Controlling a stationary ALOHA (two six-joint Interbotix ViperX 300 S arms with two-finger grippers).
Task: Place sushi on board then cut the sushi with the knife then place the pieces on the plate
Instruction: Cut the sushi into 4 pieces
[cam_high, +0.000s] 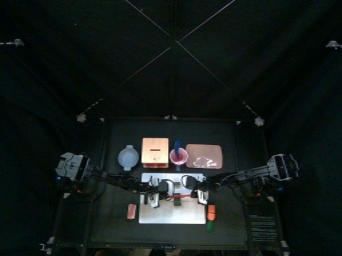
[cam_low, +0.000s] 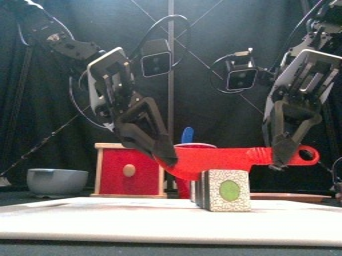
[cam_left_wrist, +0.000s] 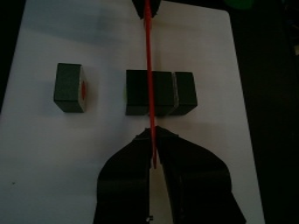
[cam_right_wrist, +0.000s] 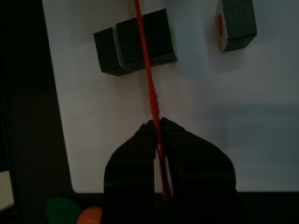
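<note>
Knife (cam_low: 221, 154) is gripped at both ends by left end effector (cam_left_wrist: 153, 140) and right end effector (cam_right_wrist: 156, 131), so keep it level and push straight down through sushi (cam_left_wrist: 163, 92).

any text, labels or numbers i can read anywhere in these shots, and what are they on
None: no word, number or sign can be read in any view.
The white cutting board, the dark green sushi blocks, the red toy knife and the pale wooden box with a red drawer front all show no lettering or label.
</note>
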